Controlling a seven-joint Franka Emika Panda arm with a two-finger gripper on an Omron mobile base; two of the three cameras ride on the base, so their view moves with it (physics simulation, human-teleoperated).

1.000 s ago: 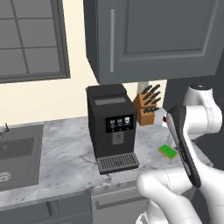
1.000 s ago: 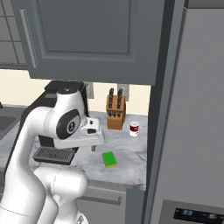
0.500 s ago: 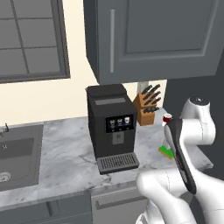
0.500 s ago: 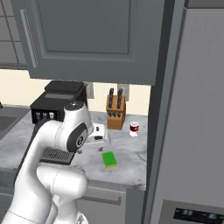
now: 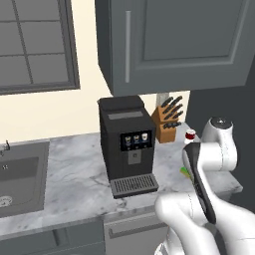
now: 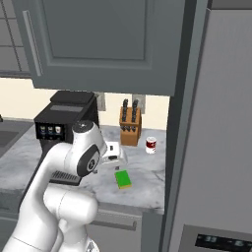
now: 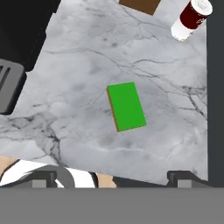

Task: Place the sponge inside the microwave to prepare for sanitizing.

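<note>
Sponge [image 7: 126, 106] lies flat mid-frame on the marble surface [image 7: 78, 65], untouched; my fingers [image 7: 39, 178] are spread wide. Risk: sponge sits skewed, so an unaligned descent could pinch a corner and skid it toward the can [image 7: 191, 17].

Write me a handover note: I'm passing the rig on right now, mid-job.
Gripper: open, holding nothing, near the sponge.
Sponge: flat on the marble counter, green side up, untouched, between the coffee machine and the fridge side; a red can and knife block stand behind it.
Done: arm brought near the sponge.
Left: line up, descend, grasp, carry the sponge into the microwave, whose place these pictures don't tell.
</note>
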